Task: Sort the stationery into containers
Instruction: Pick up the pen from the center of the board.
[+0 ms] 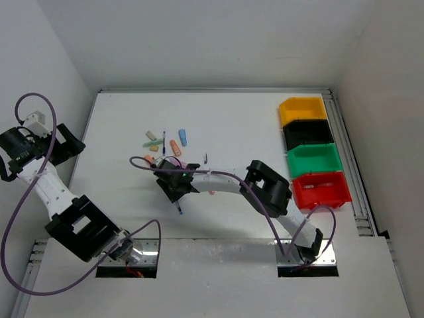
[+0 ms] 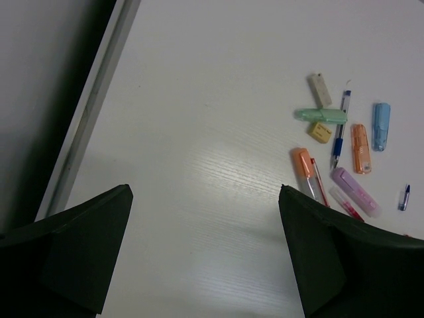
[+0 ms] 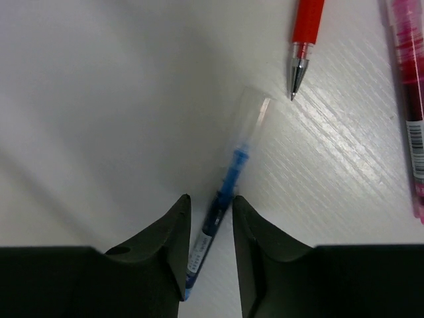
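Left gripper [image 2: 205, 192] hangs over the white table [image 2: 199, 99], jaws spread wide. Stationery cluster to the right: green marker [image 2: 320, 114], blue pen [image 2: 340, 129], orange marker [image 2: 360, 148], light-blue marker [image 2: 381, 126], lilac marker [image 2: 356, 192], red pen [image 2: 320, 182].

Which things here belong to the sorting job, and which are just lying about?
Job:
blue pen, with the right tool astride it
red pen
pink pen
loose markers
yellow bin, black bin, green bin, red bin

Just there:
purple cables
table rail
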### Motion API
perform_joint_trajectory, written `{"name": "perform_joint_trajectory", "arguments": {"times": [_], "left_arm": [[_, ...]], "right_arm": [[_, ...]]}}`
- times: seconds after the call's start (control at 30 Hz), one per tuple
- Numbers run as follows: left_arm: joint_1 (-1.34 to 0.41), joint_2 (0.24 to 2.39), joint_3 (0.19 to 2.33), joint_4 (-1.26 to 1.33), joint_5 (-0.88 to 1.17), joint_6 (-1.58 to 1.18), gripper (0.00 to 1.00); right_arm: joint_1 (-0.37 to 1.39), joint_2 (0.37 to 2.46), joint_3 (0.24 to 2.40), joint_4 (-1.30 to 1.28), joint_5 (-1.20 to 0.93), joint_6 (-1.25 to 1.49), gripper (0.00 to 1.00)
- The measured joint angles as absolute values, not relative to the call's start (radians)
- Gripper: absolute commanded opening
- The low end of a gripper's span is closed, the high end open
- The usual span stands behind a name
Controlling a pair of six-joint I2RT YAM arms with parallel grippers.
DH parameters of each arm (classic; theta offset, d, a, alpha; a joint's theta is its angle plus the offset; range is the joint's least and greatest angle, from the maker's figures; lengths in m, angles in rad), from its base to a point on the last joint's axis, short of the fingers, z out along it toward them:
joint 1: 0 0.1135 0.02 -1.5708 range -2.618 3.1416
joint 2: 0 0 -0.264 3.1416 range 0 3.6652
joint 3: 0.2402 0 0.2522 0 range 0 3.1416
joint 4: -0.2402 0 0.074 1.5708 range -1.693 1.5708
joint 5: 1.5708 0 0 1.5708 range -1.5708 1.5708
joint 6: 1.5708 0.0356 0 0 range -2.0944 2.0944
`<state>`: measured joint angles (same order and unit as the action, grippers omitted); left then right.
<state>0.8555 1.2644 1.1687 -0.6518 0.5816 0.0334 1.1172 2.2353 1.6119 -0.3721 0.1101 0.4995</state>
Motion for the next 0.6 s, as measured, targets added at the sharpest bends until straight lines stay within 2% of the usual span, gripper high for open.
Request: {"name": "perform_joint_trajectory", "arguments": {"times": [0.17,0.2,0.27,0.4,0.6], "left_arm": [[0.873,1.265,1.169,-0.653,0.594,0.048,0.99],[0.873,1.265,1.169,-0.654,0.598,0.049,0.99],[0.874,1.265,1.169,-0.655,0.604,0.052,0.98],[0.874,1.264,1.169,-0.662,0.626,0.06,0.97],[0.877,1.2,1.164,-0.665,0.72,0.103,0.95]], "right_arm": [[1.117,2.238,1.599,-0.352,0.115,0.471,0.17],[1.117,2.237,1.593,-0.342,0.115,0.463,0.07],[1.117,2.231,1.575,-0.32,0.117,0.438,0.0],[1.112,2.159,1.459,-0.27,0.109,0.358,0.0],[1.045,1.883,1.227,-0.382,0.001,0.174,0.0]]}}
